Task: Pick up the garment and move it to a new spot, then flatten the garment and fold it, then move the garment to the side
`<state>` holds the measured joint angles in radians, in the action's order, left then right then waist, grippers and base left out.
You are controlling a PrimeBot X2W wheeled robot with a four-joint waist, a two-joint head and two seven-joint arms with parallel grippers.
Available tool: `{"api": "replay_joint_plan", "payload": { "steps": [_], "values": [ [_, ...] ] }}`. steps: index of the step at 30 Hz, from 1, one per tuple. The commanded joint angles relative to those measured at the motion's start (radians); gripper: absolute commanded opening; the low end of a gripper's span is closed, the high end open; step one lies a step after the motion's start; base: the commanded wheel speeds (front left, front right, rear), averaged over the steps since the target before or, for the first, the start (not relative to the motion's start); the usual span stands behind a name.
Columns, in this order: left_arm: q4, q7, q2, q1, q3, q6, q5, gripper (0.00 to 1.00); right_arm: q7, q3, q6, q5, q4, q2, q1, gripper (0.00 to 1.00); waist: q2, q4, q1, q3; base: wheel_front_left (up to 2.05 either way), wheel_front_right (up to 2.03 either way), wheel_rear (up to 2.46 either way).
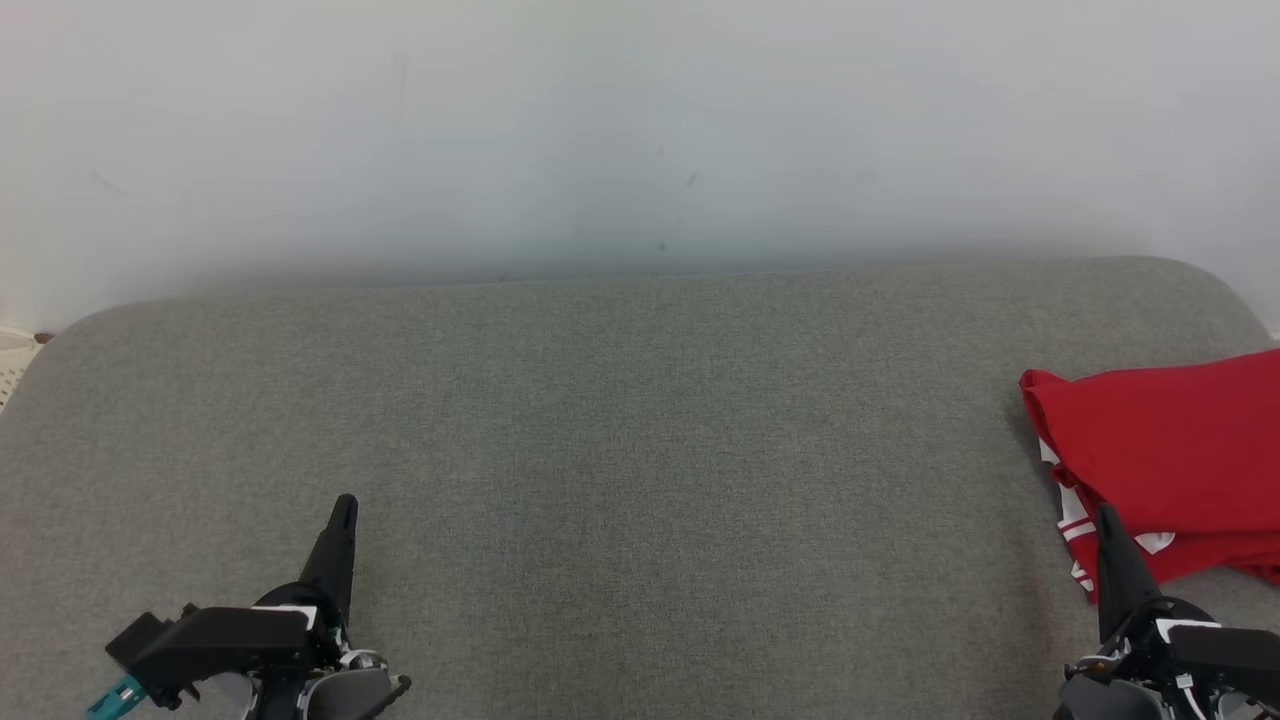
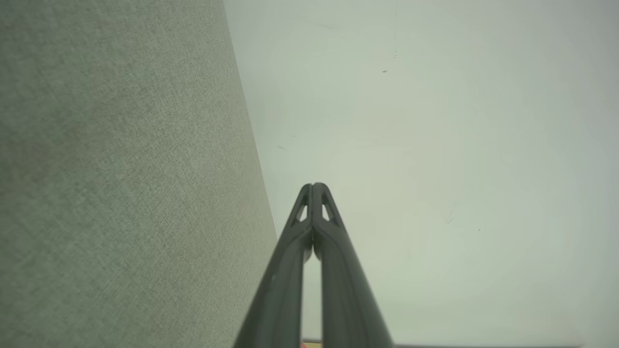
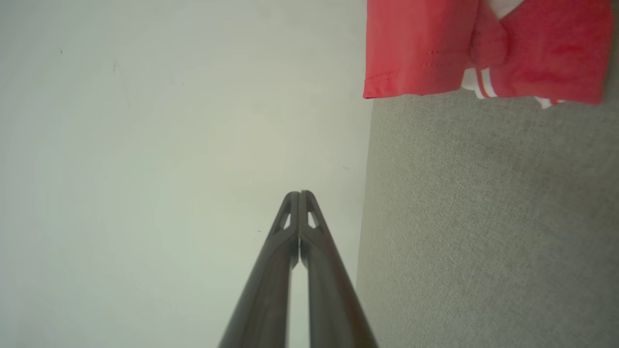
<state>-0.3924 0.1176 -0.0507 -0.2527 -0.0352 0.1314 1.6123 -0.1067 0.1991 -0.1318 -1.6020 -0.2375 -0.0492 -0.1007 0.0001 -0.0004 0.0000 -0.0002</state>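
A red garment [image 1: 1170, 450] with white stripes lies at the far right of a grey fabric worktop [image 1: 640, 420] set against a white wall [image 1: 640, 130]. The left end effector [image 1: 345, 510] and right end effector [image 1: 1107, 520] are both pinched closed and empty, the right one near the garment. The right wrist view brings out the garment's stitched hem. The left wrist view takes in worktop and wall.

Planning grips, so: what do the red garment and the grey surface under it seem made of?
Red garment: soft matte cloth, probably a jersey knit, judging by limp folds and a stitched hem; white stripes printed or sewn, unclear. Grey surface: matte woven upholstery fabric, showing a fine heathered weave and rounded, padded-looking corners.
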Motion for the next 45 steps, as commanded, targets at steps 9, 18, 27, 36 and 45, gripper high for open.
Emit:
{"api": "replay_joint_plan", "payload": {
  "steps": [9, 18, 27, 36, 45],
  "values": [
    [0.004, 0.005, 0.001, -0.011, -0.003, -0.001, 0.009, 0.0, -0.005, 0.001, 0.002, -0.005, 0.002, -0.002, -0.003, 0.0, -0.0001, 0.0, 0.0, 0.0, 0.0, 0.0, 0.0],
    [0.004, 0.005, 0.001, -0.011, -0.002, -0.001, 0.009, 0.0, -0.005, 0.001, 0.002, -0.005, 0.003, -0.002, -0.003, 0.0, -0.0001, 0.0, 0.0, 0.0, 0.0, 0.0, 0.0],
    [0.004, 0.005, 0.002, -0.011, -0.002, -0.001, 0.009, 0.0, -0.005, 0.001, 0.002, -0.005, 0.003, -0.002, -0.003, 0.0, -0.0001, 0.0, 0.0, 0.0, 0.0, 0.0, 0.0],
    [0.004, 0.005, 0.002, -0.011, -0.002, -0.001, 0.009, 0.0, -0.005, 0.001, 0.002, -0.005, 0.002, -0.002, -0.003, 0.0, -0.0001, 0.0, 0.0, 0.0, 0.0, 0.0, 0.0],
    [0.004, 0.005, 0.002, -0.011, -0.002, -0.001, 0.009, 0.0, -0.005, 0.001, 0.002, -0.005, 0.003, -0.002, -0.003, 0.0, -0.0001, 0.0, 0.0, 0.0, 0.0, 0.0, 0.0]
  ]
}}
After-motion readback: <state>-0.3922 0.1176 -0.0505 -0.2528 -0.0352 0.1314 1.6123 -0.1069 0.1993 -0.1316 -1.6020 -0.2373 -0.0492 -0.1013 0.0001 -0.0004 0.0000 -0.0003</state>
